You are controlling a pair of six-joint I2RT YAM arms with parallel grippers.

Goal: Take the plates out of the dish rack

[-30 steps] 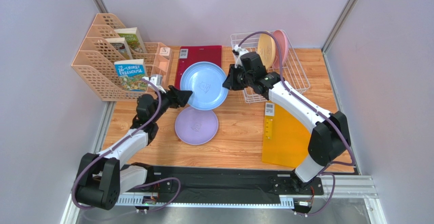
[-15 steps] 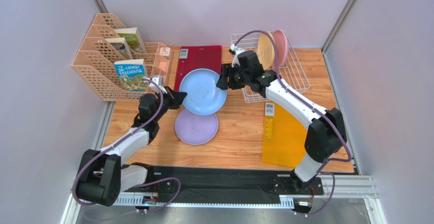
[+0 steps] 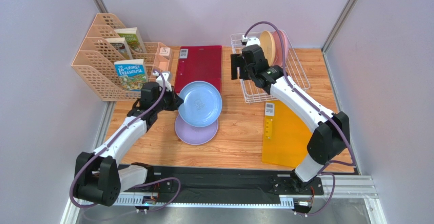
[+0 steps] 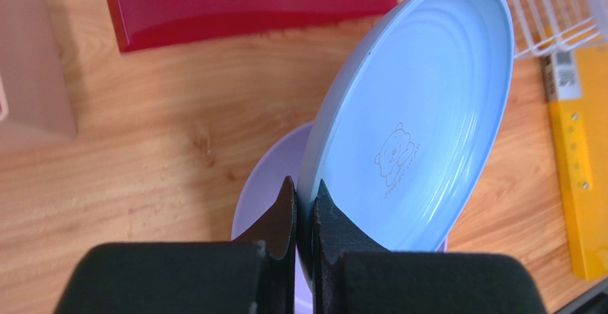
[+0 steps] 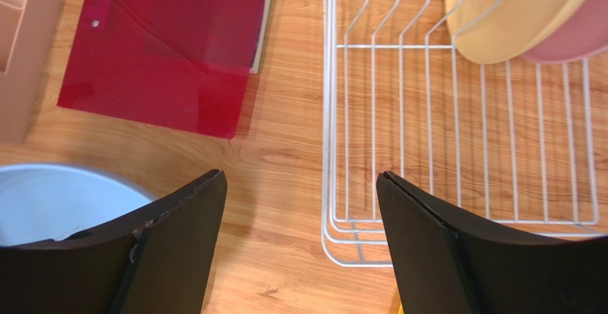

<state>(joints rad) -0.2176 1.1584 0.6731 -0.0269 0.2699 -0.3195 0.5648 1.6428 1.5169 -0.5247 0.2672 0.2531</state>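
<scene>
Left gripper is pinching the near rim of the blue plate, its two black fingers pressed against either face, and is holding the plate tilted in the air well to the left of the dish rack. Right gripper is hanging just beside the rack's left side, its fingers spread wide apart.

A light wooden table is carrying the scene, closed in by pale lilac-grey walls with metal posts at the far corners. A red folder is lying flat just left of the rack. A yellow folder is lying on the rack's near side. Peach file holders with books in them are standing far to the rack's left, against the side wall.

The blue plate is showing its shallow, glossy inside, faintly ringed, with a small bear outline printed at the centre. Its lower edge is hanging over the lavender plate, which is lying flat on the wood, left of the rack and nearer the arm bases; whether the two are touching cannot be told. At the rack's far end the cream-yellow plate and the pink plate are standing on edge among the tines, one against the other, the cream one toward the rack's left. The rack's white wires are letting the wood show through.
</scene>
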